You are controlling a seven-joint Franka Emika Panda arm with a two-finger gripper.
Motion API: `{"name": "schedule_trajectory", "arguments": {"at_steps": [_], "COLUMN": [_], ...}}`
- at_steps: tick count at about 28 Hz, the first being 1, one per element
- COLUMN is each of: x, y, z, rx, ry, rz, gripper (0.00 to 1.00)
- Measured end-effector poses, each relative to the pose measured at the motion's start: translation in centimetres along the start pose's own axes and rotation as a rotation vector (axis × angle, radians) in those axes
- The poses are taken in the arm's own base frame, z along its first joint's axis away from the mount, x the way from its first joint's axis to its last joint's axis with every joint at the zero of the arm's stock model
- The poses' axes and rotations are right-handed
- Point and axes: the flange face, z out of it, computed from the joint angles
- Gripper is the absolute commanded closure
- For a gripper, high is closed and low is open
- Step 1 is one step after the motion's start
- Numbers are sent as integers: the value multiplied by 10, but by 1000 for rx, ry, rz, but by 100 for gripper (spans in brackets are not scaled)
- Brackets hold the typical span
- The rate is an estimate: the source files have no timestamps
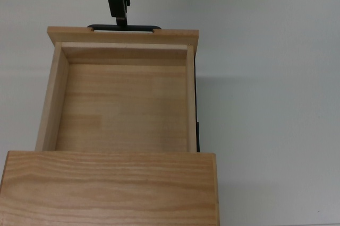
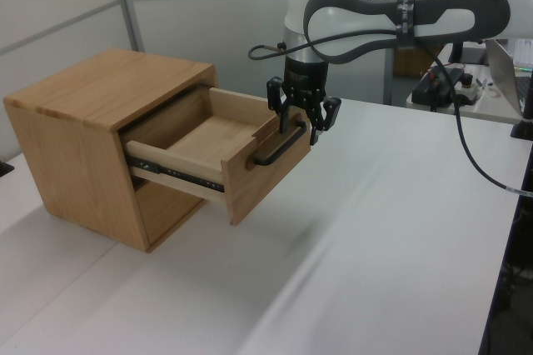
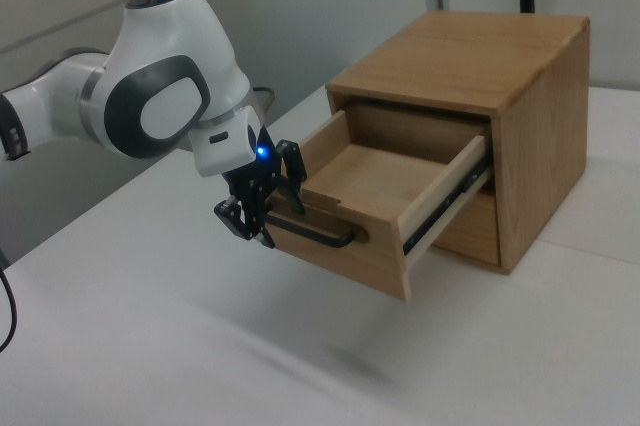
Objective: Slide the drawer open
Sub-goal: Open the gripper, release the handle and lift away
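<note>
The light wooden drawer [image 1: 123, 35] stands pulled far out of the cabinet [image 1: 106, 183], and its inside is empty. Along its front panel [image 2: 268, 178] runs the thin black bar handle [image 2: 280, 147], which also shows in the top view as the handle [image 1: 139, 26] and in the right view as the handle [image 3: 322, 237]. My gripper [image 2: 301, 122] hangs at the handle's far end, open, with its fingers spread to either side of the bar and not clamping it. The right view shows the gripper [image 3: 266, 196] just off the drawer's front corner [image 3: 340, 264].
The cabinet [image 2: 92, 97] sits on a white table [image 1: 265, 77]. In the left view, a black cable [image 2: 466, 155] trails from the arm over the table's right side, and equipment stands behind at the left view's right.
</note>
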Motion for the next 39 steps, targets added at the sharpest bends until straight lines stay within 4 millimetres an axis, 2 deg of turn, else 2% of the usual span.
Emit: {"name": "schedule_trajectory", "arguments": {"at_steps": [10,20,39], "x": [0,-4,1], "y": [1,8,7], "z": [-5,-14,-5], "rx": [-13,-75,-119], "ry": [-1,-25,-28], "rz": [-220,-629,-1355], "gripper": [0,0,0]}}
